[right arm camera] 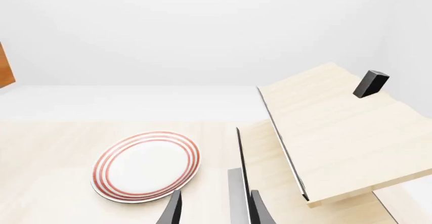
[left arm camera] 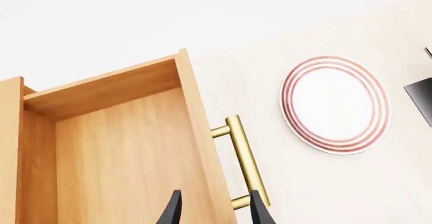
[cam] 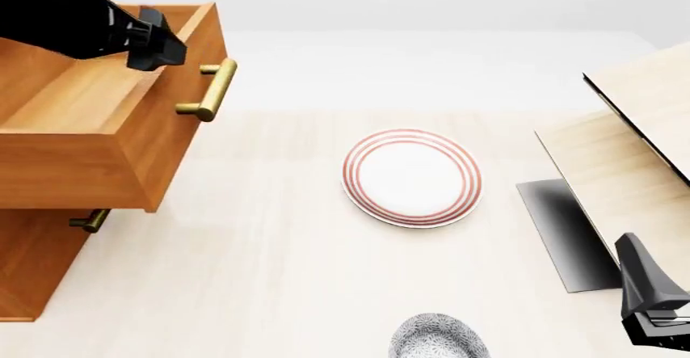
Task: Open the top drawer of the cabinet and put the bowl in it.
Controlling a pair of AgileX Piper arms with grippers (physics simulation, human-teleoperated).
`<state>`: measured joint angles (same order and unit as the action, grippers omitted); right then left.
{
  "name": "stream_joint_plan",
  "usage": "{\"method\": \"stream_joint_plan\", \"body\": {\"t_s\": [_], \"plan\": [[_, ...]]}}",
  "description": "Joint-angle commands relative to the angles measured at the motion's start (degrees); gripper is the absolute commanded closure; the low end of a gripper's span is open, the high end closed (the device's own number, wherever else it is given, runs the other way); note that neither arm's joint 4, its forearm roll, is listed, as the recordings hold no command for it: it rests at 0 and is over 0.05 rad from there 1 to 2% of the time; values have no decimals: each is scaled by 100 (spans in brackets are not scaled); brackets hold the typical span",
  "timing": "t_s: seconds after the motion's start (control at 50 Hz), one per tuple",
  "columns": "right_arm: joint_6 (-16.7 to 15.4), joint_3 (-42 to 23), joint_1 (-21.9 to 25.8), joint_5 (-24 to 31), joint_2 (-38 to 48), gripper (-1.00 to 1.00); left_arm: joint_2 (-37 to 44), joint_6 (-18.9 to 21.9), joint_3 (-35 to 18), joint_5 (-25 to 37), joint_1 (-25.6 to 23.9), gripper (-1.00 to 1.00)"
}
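At the far left of the front view, the top drawer (cam: 76, 144) of the cabinet (cam: 32, 265) stands pulled well out over the table (cam: 258, 269), its inside bare. The left gripper (cam: 161, 51) hovers above the drawer's front edge, just beside the brass handle (cam: 210, 90). Its arm comes in from the upper left and angles down over the open box. In the left wrist view the fingers (left arm camera: 171, 211) are spread with nothing between them, 1 over the drawer floor and 1 near the handle.

The main risk here, as I judge it, is that this arm sits over the very opening the bowl must enter; if it does not clear off, the other arm could collide with it or drop the bowl against the drawer's front wall.

In the middle lies the red-ringed plate (cam: 412, 177), and nearer the camera the bowl (cam: 437, 340) rests on the table at the frame's lower edge, half cut off and well apart from the drawer. A reach for it could nudge it off the near side or pinch the rim badly.

At the lower right, the right gripper (cam: 658, 330) waits low beside the pale wooden structure (cam: 625, 148), pointing forward, fingers (right arm camera: 173, 211) parted and empty. A careless swing might clip that structure.
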<state>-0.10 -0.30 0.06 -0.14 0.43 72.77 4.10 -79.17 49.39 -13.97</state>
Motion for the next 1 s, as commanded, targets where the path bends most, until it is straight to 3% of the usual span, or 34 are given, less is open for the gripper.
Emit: {"method": "stream_joint_plan", "body": {"t_s": [0.02, 0.3, 0.5, 0.86, 1.0], "plan": [[1, 5, 0, 1, -10, -100, -211, 45, -114, 204, -23, -100], [1, 5, -1, 2, -7, -100, -557, 296, -222, 396, -293, -100], [1, 5, -2, 2, -8, -100, -744, 788, -330, 384, -770, -100], [1, 5, 0, 2, -9, -100, -953, 823, 205, 184, -1342, -100], [1, 5, -2, 2, -8, -100, -863, 593, 265, 140, -1795, -100]]}}
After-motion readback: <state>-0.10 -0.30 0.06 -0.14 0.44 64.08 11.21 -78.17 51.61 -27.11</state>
